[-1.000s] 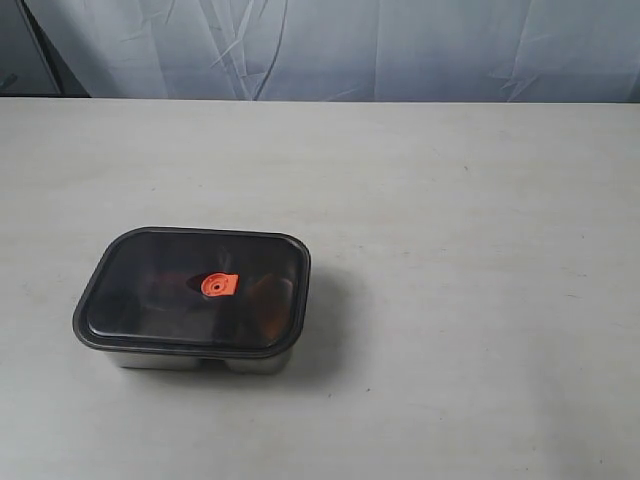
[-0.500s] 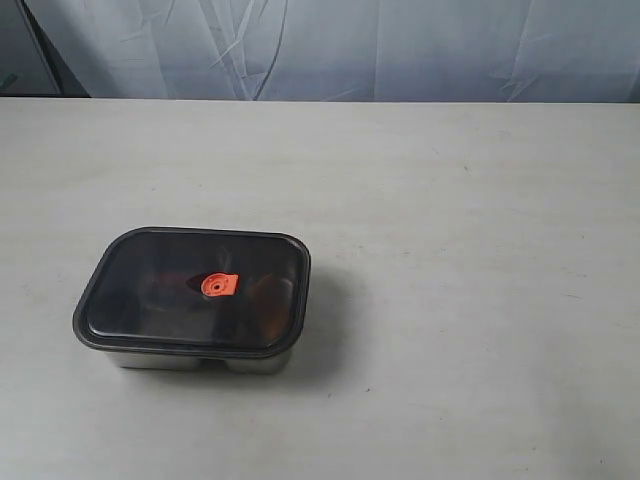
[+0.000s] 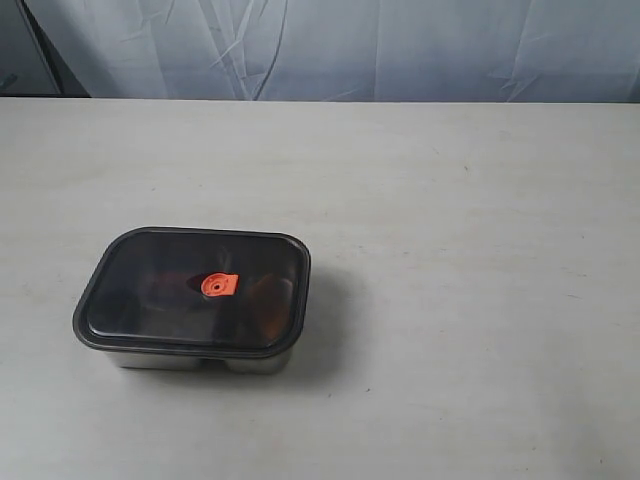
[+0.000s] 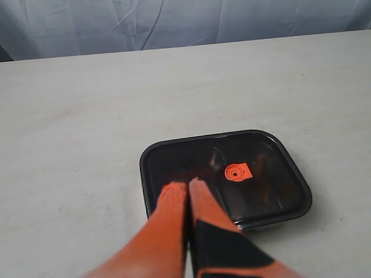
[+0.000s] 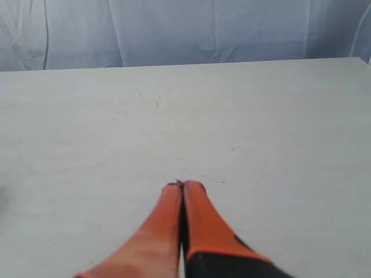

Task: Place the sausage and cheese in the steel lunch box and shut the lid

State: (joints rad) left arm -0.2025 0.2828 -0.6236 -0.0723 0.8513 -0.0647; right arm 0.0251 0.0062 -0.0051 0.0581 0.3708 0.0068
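Box not moved; left hand (image 4: 188, 184), right hand (image 5: 182, 185) closed, empty; lid (image 3: 195, 285) seated.

lid (image 3: 150, 290): dark tinted | valve (image 3: 217, 286): orange | steel lunch box (image 3: 180, 361): silver | table (image 3: 470, 260): off-white | left tool (image 4: 188, 184): orange | right tool (image 5: 182, 184): orange

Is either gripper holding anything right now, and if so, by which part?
Nothing is held. The left gripper and the right gripper are both shut and empty; the lid sits untouched.
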